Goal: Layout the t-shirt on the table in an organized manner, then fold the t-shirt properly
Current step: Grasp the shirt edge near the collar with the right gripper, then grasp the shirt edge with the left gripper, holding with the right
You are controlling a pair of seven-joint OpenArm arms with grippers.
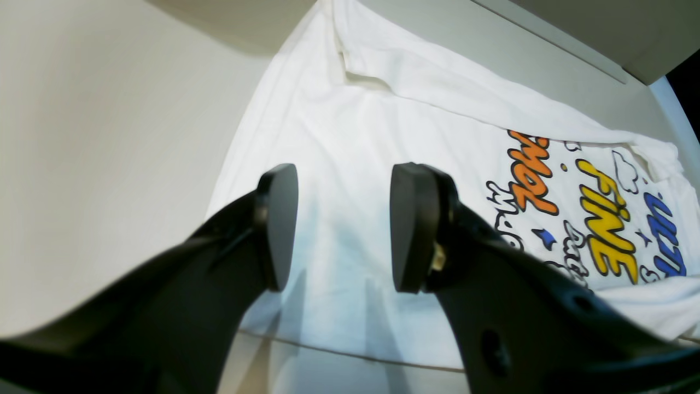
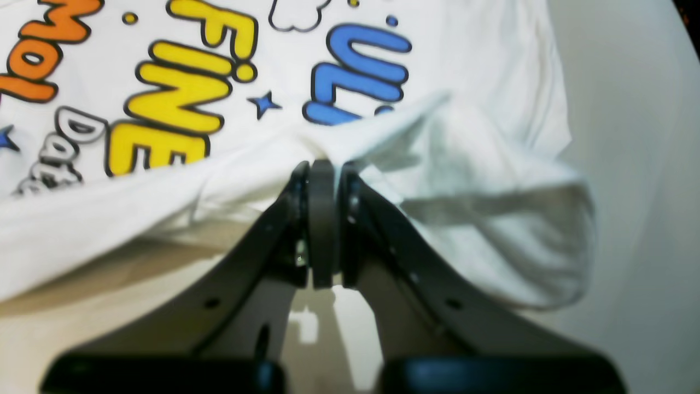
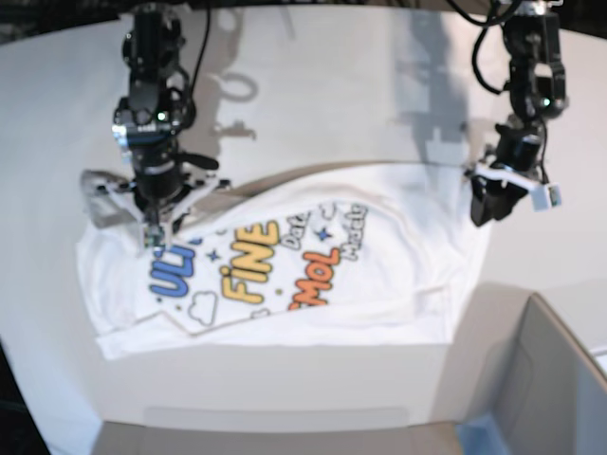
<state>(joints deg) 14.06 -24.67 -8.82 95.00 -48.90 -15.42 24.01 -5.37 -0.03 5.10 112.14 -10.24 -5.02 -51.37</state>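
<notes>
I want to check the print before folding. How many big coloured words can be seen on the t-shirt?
3 on the t-shirt, side by side in the base view: a blue word nearest the right claw, a yellow one in the middle, an orange one beside it. Folds may hide letters.

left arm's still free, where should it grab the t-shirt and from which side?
Probably the hem edge right under the left gripper, whose jaws stand open above plain white cloth of the t-shirt. Come straight down from above, one finger slipping under the border where cloth meets the table. That edge lies flat and unprinted, opposite the end the right gripper has pinched.
</notes>
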